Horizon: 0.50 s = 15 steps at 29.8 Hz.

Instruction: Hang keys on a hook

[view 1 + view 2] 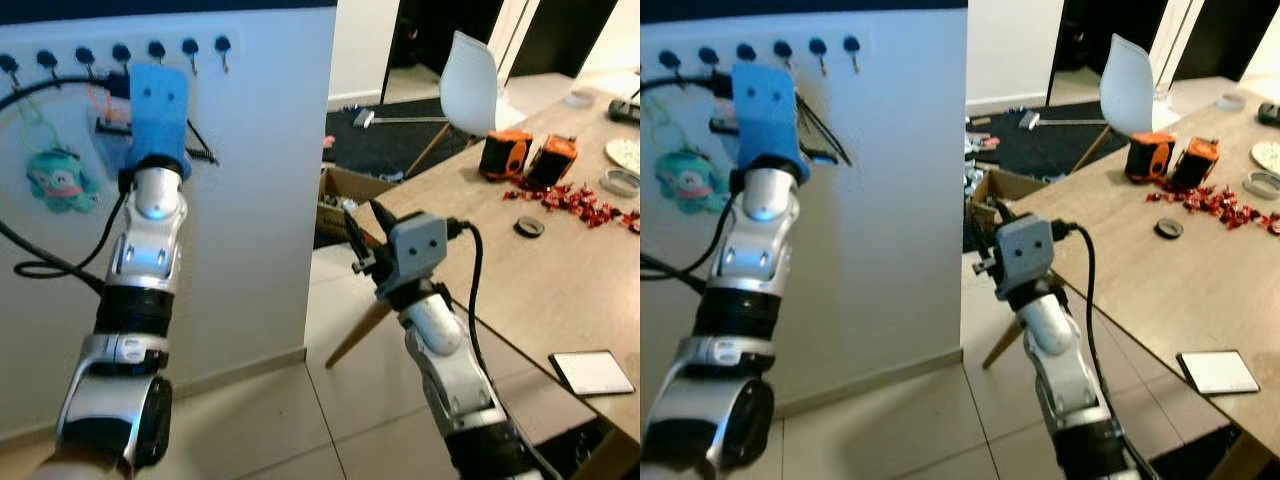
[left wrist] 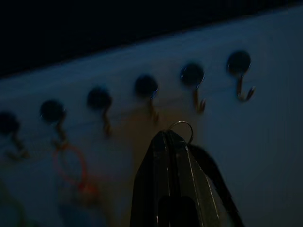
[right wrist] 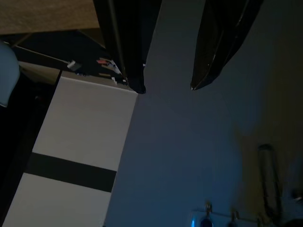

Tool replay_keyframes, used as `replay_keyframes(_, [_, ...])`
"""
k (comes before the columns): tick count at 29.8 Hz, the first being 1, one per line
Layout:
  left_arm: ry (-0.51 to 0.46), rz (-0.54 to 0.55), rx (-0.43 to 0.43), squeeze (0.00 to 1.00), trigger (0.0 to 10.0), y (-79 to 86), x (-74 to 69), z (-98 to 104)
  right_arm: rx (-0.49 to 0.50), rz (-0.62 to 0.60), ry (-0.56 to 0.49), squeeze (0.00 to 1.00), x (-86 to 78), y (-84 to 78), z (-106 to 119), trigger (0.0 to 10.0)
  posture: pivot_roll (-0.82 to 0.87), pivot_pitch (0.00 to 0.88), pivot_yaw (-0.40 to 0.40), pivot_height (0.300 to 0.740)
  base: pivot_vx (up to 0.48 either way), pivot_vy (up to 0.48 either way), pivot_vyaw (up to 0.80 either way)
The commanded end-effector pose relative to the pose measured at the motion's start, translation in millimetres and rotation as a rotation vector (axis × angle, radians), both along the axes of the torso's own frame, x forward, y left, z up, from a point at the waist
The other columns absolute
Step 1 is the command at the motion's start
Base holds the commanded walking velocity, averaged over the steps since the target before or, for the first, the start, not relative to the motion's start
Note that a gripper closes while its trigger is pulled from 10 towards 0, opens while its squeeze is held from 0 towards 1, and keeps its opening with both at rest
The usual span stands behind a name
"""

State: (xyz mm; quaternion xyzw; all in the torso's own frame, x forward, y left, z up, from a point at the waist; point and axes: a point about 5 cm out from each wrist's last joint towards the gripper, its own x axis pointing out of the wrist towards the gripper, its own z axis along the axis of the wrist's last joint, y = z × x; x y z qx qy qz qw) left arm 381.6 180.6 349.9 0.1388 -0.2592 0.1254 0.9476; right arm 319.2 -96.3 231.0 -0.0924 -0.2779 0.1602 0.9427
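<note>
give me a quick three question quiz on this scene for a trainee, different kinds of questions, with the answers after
1. True or false: the left gripper is raised to the row of hooks on the wall.
2. What shows at the tips of the left gripper's shut fingers? A) a metal key ring B) a spoon C) a pen
3. Fill in: the right gripper has its fingers ____ and holds nothing.

Key:
1. True.
2. A: the key ring pokes out just below the hooks.
3. Open.
</note>
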Motion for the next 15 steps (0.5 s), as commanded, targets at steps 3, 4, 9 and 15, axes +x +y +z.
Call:
replay_keyframes(3, [-0.034,-0.011,0.032,0.00,10.0,-1.1,4.6,15,0.008,-0.004,0.013,0.00,-2.3,-0.8,-2,10.0,0.04,0.202,0.026,0.740,0.000,0.000,0.00])
replay_keyframes(4, [-0.037,-0.017,0.037,0.00,10.0,-3.0,6.5,18,0.007,-0.006,0.015,0.00,-2.7,-0.7,-3,10.0,0.04,0.203,0.029,0.740,0.000,0.000,0.00])
replay_keyframes(9, [-0.034,-0.035,0.052,0.00,10.0,-8.8,12.7,24,0.010,-0.015,0.024,0.00,-3.7,-1.7,-5,10.0,0.04,0.205,0.039,0.740,0.000,0.000,0.00])
replay_keyframes(15, [-0.020,-0.035,0.064,0.00,10.0,-8.7,17.9,22,0.017,-0.025,0.019,0.00,-4.8,-3.8,-3,10.0,0.03,0.206,0.047,0.740,0.000,0.000,0.00])
